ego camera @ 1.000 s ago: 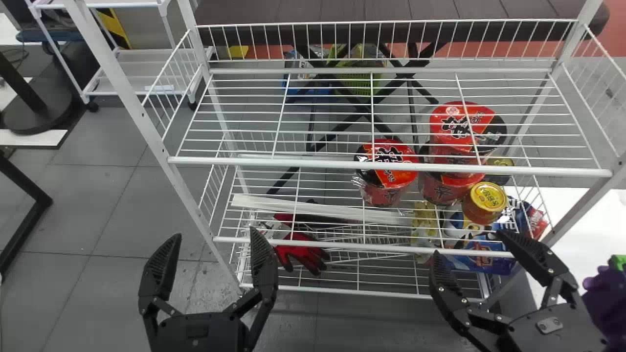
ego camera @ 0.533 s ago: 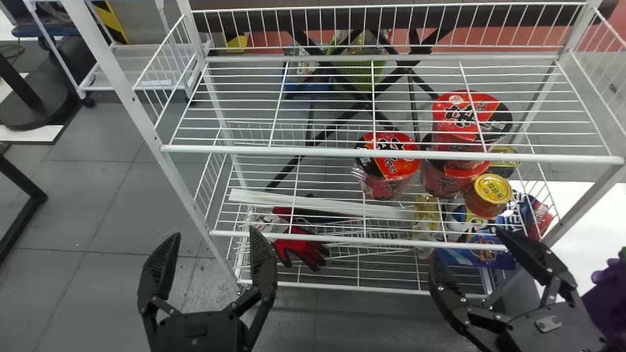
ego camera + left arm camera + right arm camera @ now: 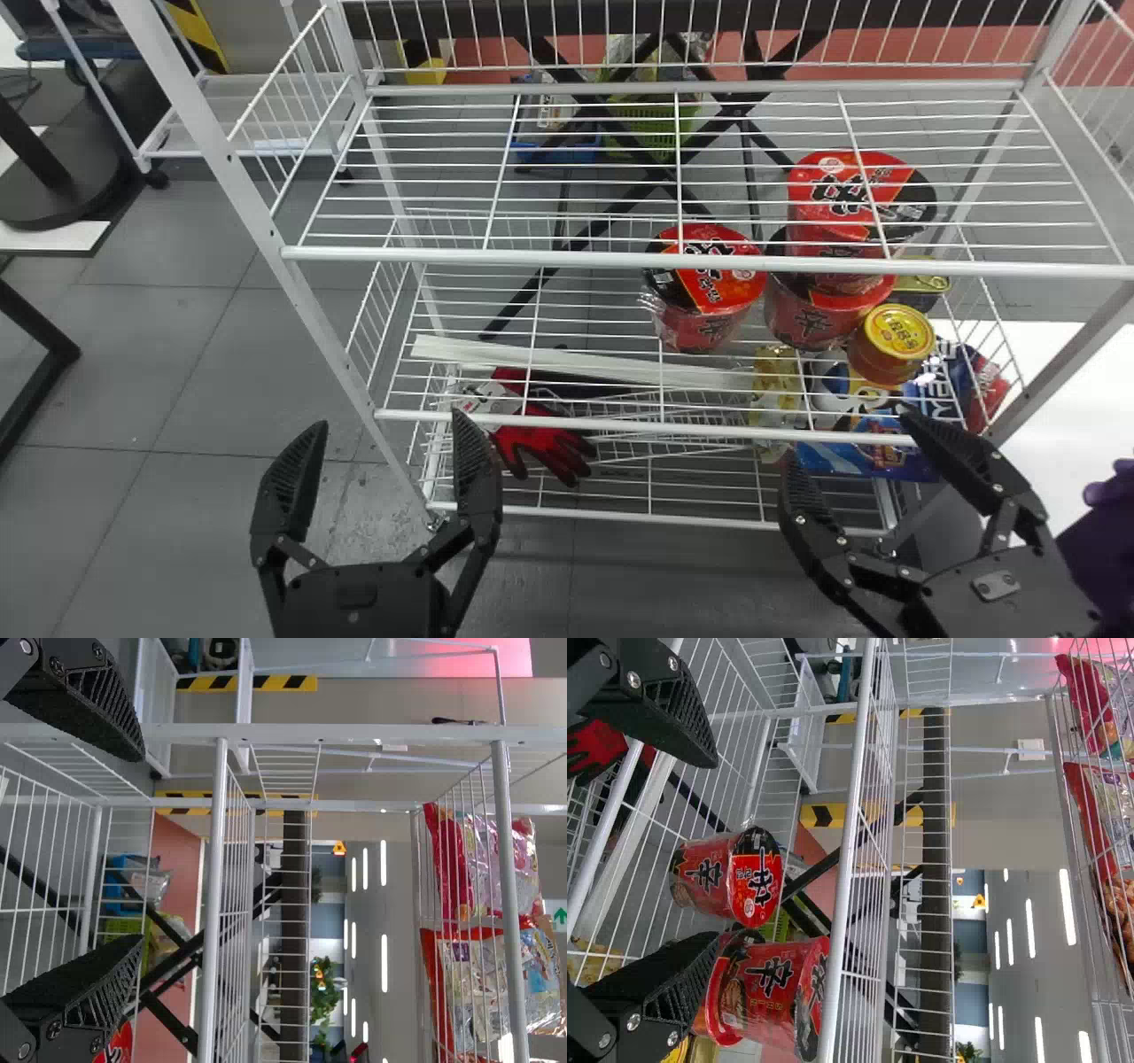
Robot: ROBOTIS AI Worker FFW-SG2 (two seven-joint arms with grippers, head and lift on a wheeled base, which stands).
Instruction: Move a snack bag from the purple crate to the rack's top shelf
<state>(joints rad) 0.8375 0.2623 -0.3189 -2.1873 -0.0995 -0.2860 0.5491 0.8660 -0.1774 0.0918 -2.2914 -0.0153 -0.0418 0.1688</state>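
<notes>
In the head view, my left gripper (image 3: 390, 421) and right gripper (image 3: 846, 434) both stand open before the white rack (image 3: 532, 255), holding nothing. Part of the purple crate (image 3: 1099, 549) shows at the right edge, beside the right arm; its contents cannot be made out. The left wrist view has the left gripper (image 3: 141, 849) with spread fingers and snack bags (image 3: 483, 983) lying on a high wire shelf (image 3: 507, 904). Similar snack bags (image 3: 1099, 815) appear in the right wrist view, well beyond the open right gripper (image 3: 717, 850).
Red noodle cups (image 3: 704, 283) and a yellow-lidded cup (image 3: 895, 341) stand on a lower shelf. Red gloves (image 3: 540, 443) and blue packages (image 3: 864, 456) lie lower down. A white surface (image 3: 1063, 390) is at the right, a black frame (image 3: 40, 354) at the left.
The rack has grown slightly and moved up in the head view, while the purple crate has slid toward the right edge. Both grippers keep their places and openings.
</notes>
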